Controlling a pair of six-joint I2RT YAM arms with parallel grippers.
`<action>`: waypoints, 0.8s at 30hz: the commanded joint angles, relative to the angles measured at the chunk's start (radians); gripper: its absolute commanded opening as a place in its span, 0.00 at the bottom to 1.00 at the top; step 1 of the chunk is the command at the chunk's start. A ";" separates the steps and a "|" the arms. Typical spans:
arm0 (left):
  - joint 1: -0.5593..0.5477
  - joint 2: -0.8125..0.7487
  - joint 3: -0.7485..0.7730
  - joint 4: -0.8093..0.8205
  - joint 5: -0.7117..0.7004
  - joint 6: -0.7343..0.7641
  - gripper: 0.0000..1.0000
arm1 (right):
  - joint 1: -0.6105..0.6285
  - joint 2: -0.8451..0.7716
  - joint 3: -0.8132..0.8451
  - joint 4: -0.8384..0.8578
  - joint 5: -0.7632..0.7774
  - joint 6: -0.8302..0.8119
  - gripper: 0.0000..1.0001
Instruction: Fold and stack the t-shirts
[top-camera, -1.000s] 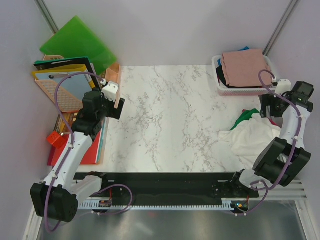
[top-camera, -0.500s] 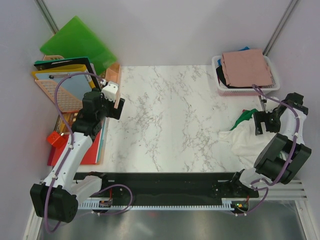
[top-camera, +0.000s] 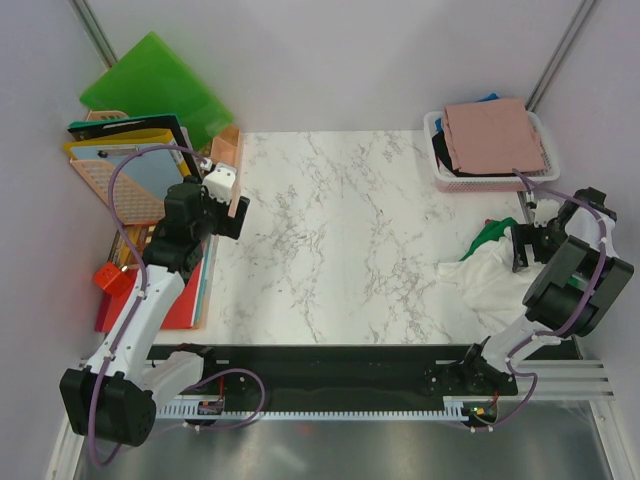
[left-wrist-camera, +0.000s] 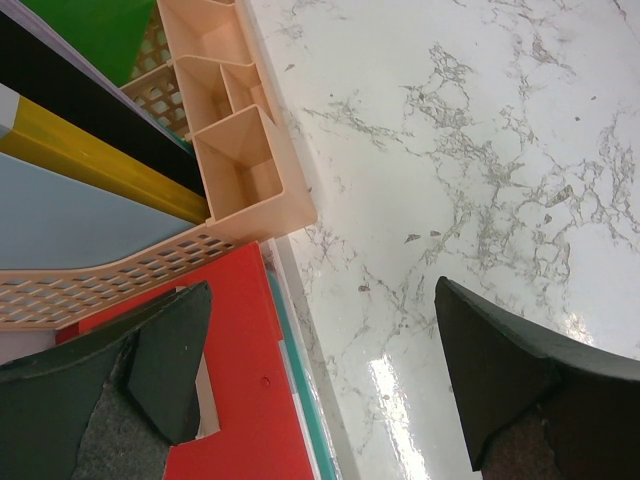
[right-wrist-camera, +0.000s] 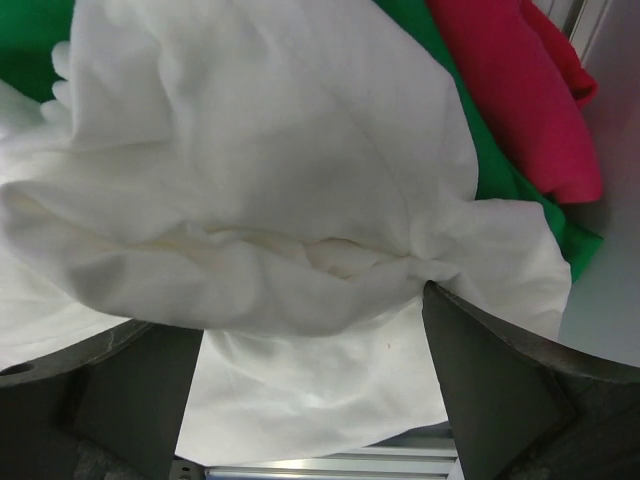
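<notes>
Crumpled white cloth t-shirt lies at four o'clock on the marble-patterned table, bunched just beneath our right gripper, its fingers spread wide, while our left gripper, also open, hangs well apart at nine o'clock.

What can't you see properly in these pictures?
- Top view: the pink shirt covers other clothes in the basket.
- Top view: the right arm hides part of the white shirt.
- Right wrist view: the white shirt covers most of the green shirt; the edge cuts off the red cloth.
</notes>
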 joint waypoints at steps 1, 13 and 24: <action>0.002 -0.006 0.027 0.003 0.014 0.020 1.00 | -0.003 0.025 0.047 0.054 -0.018 0.007 0.96; 0.002 -0.008 0.021 -0.001 0.014 0.017 1.00 | -0.003 -0.010 0.057 0.196 -0.030 0.098 0.94; 0.002 -0.002 0.019 0.000 0.010 0.023 1.00 | 0.004 -0.252 0.050 0.083 -0.102 0.004 0.95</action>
